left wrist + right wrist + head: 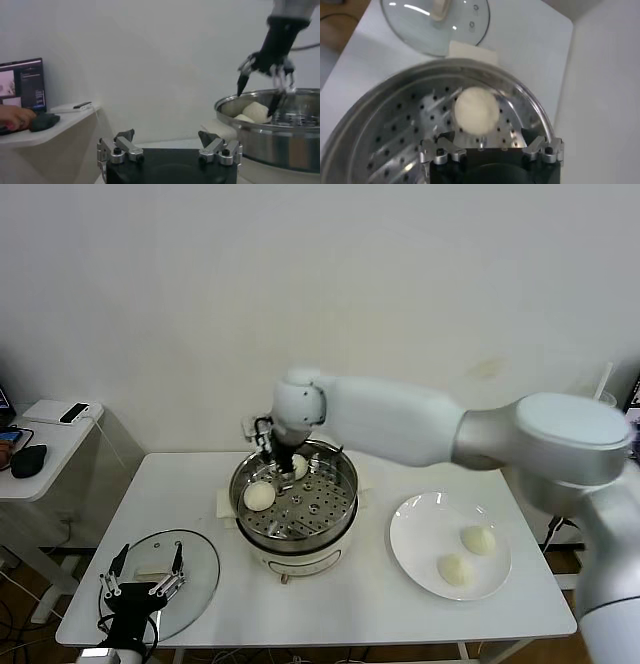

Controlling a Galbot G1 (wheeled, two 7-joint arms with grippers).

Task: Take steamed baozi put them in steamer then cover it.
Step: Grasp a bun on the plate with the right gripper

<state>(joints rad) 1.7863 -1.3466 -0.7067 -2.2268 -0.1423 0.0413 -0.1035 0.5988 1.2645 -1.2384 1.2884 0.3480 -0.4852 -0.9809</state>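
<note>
Right gripper [283, 467] is hanging wide open inside the steamer [340, 506], one baozi [299, 466] lying just under its fingers, another [259, 496] beside; two baozi [478, 539] are sitting on the plate [405, 539], close together; left gripper [142, 582], spread wide, is hovering over the cover [200, 569].

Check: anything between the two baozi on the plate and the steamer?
Nothing visible. The two baozi lie on the plate, with bare table up to the steamer. It is uncovered; the cover lies on the table. The right gripper is open inside the steamer.
</note>
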